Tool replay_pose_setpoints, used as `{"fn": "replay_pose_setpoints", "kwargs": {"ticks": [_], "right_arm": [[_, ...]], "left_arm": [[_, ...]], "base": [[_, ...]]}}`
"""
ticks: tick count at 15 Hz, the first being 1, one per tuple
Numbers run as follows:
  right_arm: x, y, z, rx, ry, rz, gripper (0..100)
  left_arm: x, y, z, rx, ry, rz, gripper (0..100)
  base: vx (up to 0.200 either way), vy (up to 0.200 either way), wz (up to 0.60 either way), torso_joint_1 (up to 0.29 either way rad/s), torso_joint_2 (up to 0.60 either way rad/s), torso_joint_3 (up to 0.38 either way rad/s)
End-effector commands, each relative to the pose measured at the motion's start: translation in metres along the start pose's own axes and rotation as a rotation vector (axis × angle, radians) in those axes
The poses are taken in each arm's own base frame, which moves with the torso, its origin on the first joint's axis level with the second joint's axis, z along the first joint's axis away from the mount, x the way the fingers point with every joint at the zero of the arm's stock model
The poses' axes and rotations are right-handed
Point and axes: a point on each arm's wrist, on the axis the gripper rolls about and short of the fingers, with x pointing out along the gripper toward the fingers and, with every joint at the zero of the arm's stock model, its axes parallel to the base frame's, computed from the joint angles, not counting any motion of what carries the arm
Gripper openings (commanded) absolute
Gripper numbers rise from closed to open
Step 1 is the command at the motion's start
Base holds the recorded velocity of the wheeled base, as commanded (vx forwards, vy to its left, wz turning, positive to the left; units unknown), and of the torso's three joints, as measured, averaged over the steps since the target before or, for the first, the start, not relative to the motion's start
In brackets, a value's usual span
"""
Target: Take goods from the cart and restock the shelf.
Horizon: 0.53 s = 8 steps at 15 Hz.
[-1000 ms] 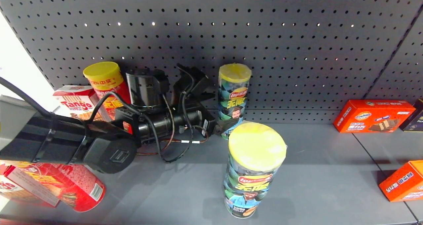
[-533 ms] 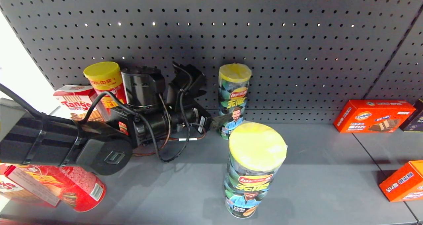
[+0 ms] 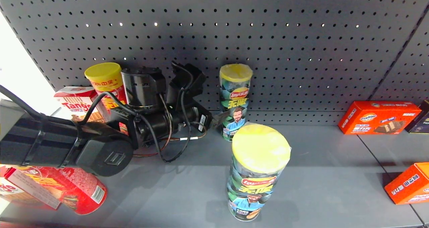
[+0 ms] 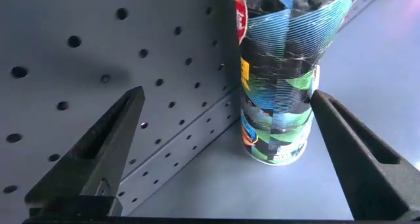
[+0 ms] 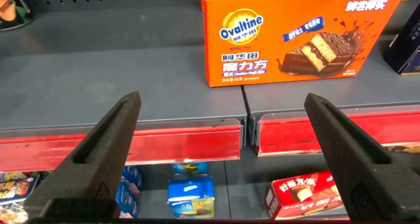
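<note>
Two tall green-and-blue chip cans with yellow lids stand upright on the grey shelf. One can is at the back against the pegboard; the other can is nearer the front. My left gripper is open just left of the back can's lower part. In the left wrist view this back can stands just beyond the left gripper, and the right-hand finger touches its side. My right gripper is open with nothing in it, facing an orange box at the shelf's front edge.
Behind my left arm are a red can with a yellow lid and a wafer box. A red can lies on its side at the front left. Orange boxes sit at the right. Bare shelf lies between.
My left arm has drawn back to the left, and one of its fingers has shifted the back can slightly left. The can stands upright. The front can has not moved.
</note>
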Motion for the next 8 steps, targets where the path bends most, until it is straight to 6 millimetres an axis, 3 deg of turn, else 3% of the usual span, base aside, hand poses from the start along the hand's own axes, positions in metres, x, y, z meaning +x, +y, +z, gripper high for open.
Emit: {"fn": "replay_pose_setpoints", "kwargs": {"ticks": [1,8], "right_arm": [[0.0002,0.0,-0.0003,0.0,0.002,0.0,100],[0.0001,0.0,0.0002,0.0,0.001,0.0,100]], "left_arm": [[0.0003,0.0014,0.0001,-0.003,0.004,0.02,100],[-0.0002,0.0017,-0.001,-0.003,0.003,0.022,100]], "base": [[0.0,0.0,0.0,0.0,0.0,0.0],[0.0,0.0,0.0,0.0,0.0,0.0]]}}
